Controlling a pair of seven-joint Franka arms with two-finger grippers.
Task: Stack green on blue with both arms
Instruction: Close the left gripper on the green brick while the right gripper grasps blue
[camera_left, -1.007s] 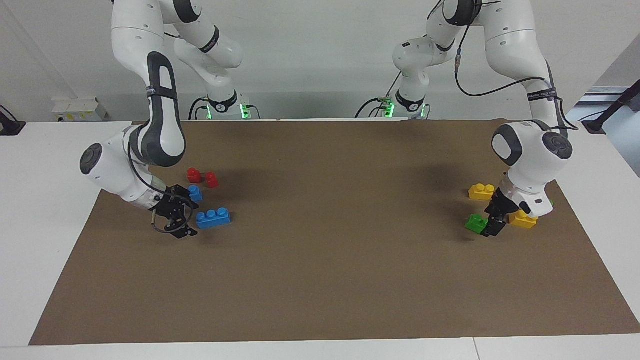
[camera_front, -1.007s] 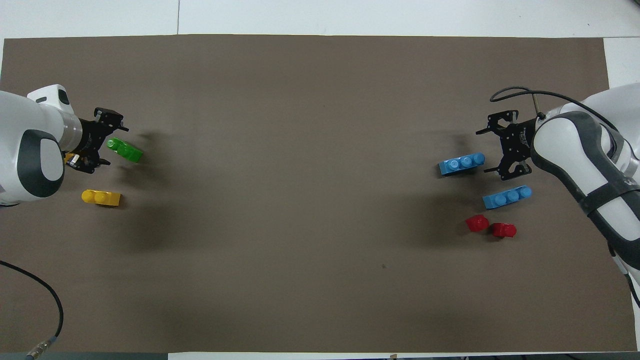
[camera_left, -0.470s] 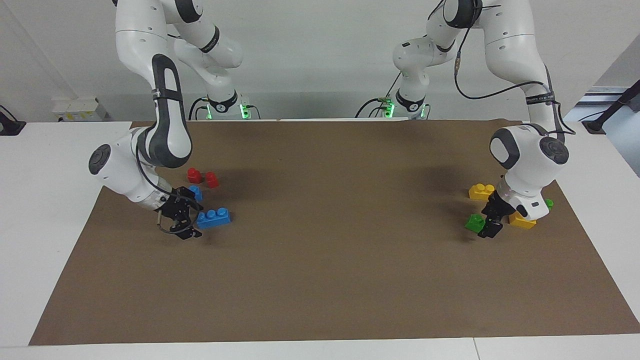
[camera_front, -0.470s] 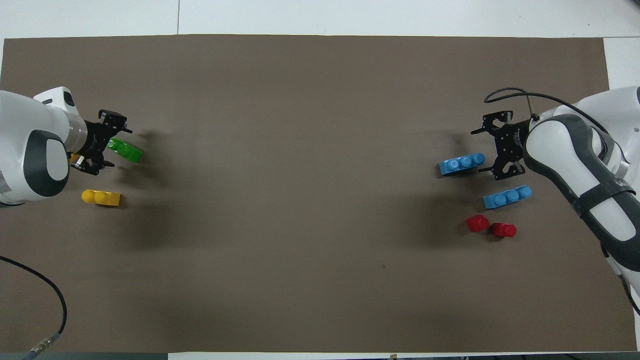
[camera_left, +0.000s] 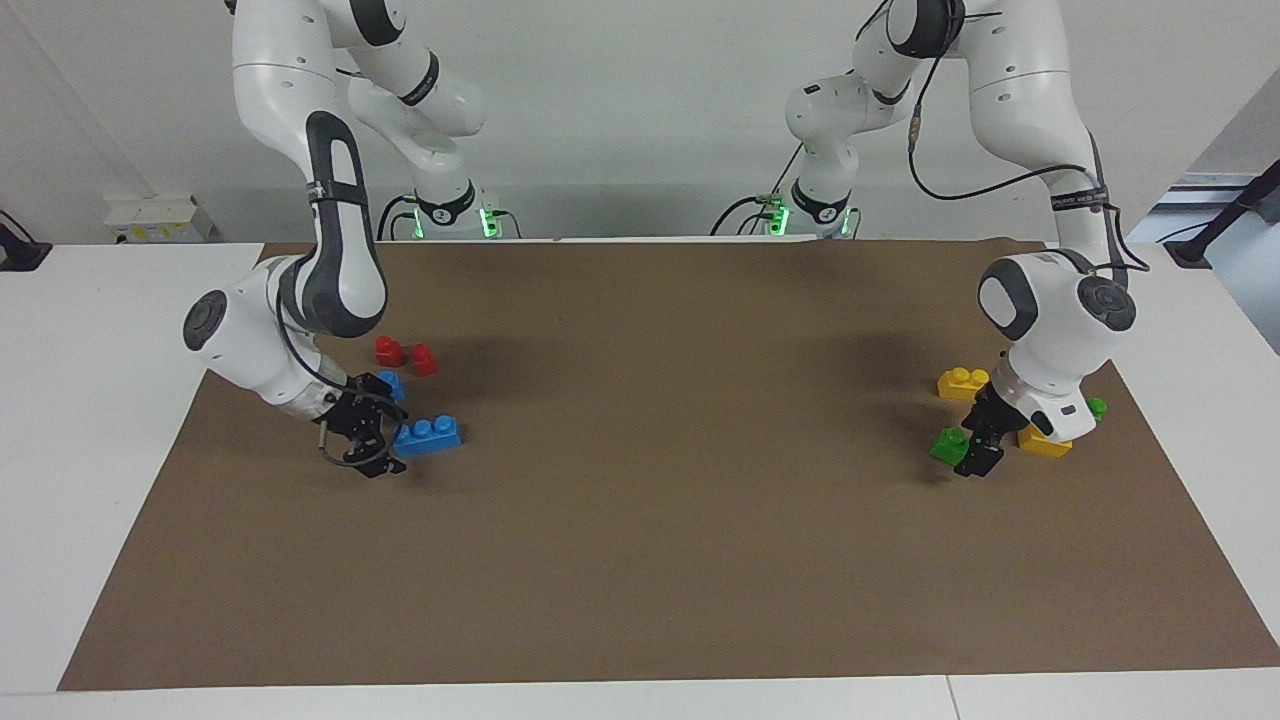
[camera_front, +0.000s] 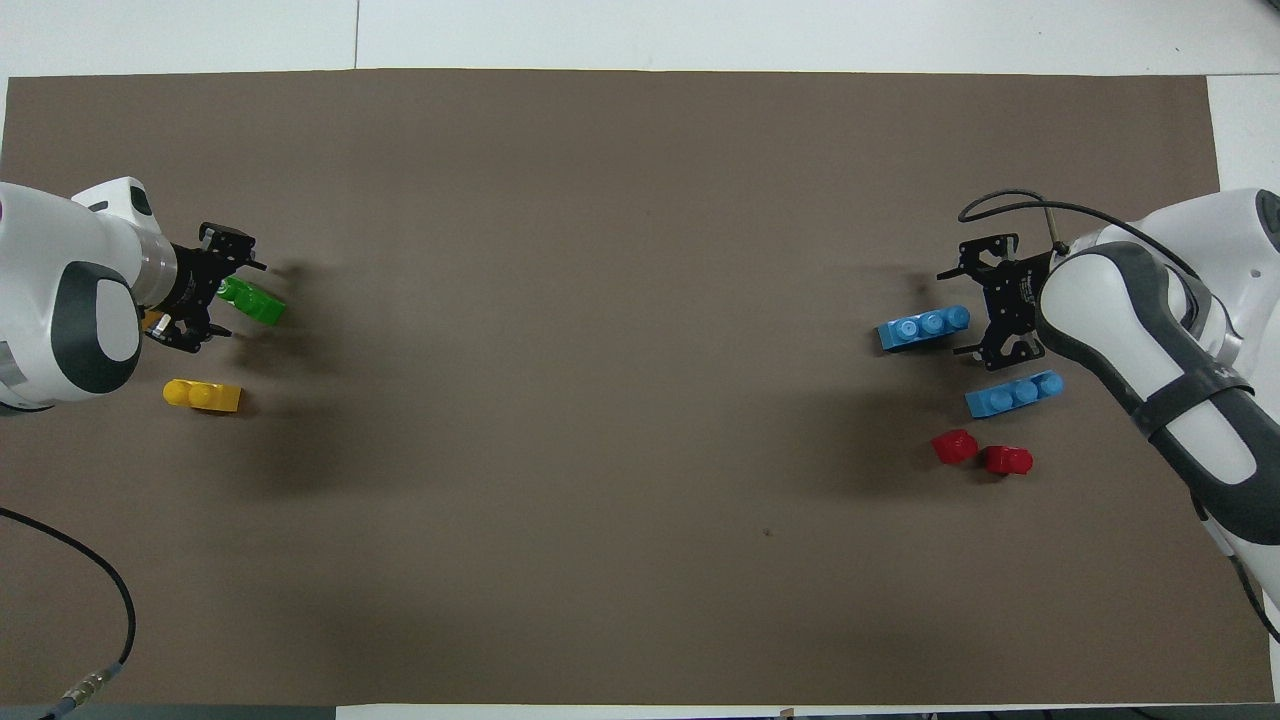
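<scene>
Two white robot arms bend low over a brown mat (camera_left: 640, 520) spread on a white table. At the right arm's end, the right gripper (camera_left: 372, 445) sits just beside the end of a blue brick (camera_left: 428, 437), with a second blue brick (camera_left: 392, 385) partly hidden by the wrist and two red bricks (camera_left: 405, 355) nearer the robots. At the left arm's end, the left gripper (camera_left: 972, 447) is down at a green brick (camera_left: 947, 444), between two yellow bricks (camera_left: 962, 382), while a second green brick (camera_left: 1097, 408) peeks out by the wrist.

Even, bright overhead lighting. Soft, diffuse shadows fall on the brown surface (camera_left: 640, 560) beneath both arms. Focus is sharp throughout.
</scene>
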